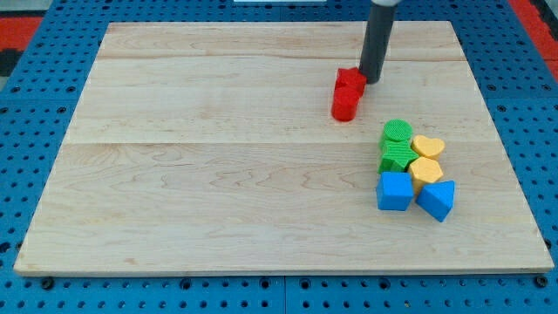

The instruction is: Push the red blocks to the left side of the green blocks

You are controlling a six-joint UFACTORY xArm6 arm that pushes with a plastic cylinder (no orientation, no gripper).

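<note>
Two red blocks touch each other near the view's top middle-right: one [351, 80] higher, one [345, 103] just below it. My tip [373, 81] rests right beside the upper red block, on its right side. A round green block [398, 132] and a green star-like block [398, 155] sit lower right, stacked in the view. The red blocks lie up and left of the green ones.
Two yellow blocks [427, 146] [425, 170] touch the green ones on their right. A blue cube [394, 191] and a blue triangular block [437, 200] sit just below. The wooden board [218, 174] lies on a blue pegboard [26, 131].
</note>
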